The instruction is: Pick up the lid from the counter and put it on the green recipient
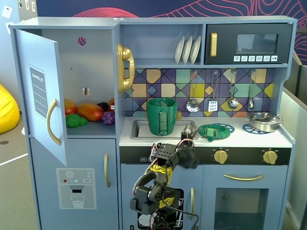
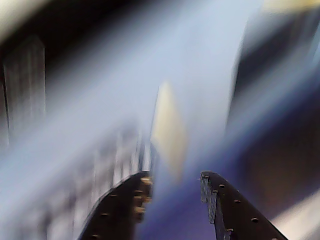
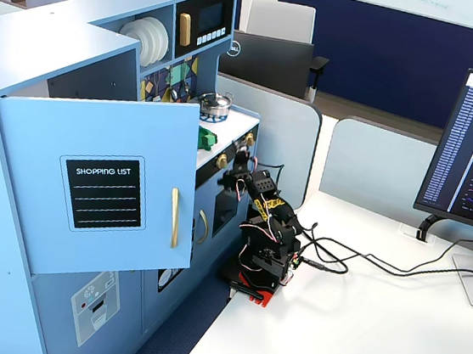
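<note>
The green lid (image 1: 209,132) lies on a blue burner ring on the white counter, right of the sink; it shows as a green patch in the other fixed view (image 3: 207,139). The tall dark green pot (image 1: 161,116) stands upright in the sink with its ribbed strap handle facing forward. My gripper (image 1: 188,130) is raised at the counter's front edge, between the pot and the lid and just left of the lid. The wrist view is heavily blurred; there the gripper (image 2: 175,181) has its jaws apart with nothing between them.
A shiny silver pot (image 1: 263,120) sits on the right burner ring. Utensils (image 1: 212,103) hang on the tiled back wall. The cupboard door (image 1: 42,91) stands open at the left, with toy food (image 1: 88,112) inside. Gold knobs (image 1: 220,155) line the stove front.
</note>
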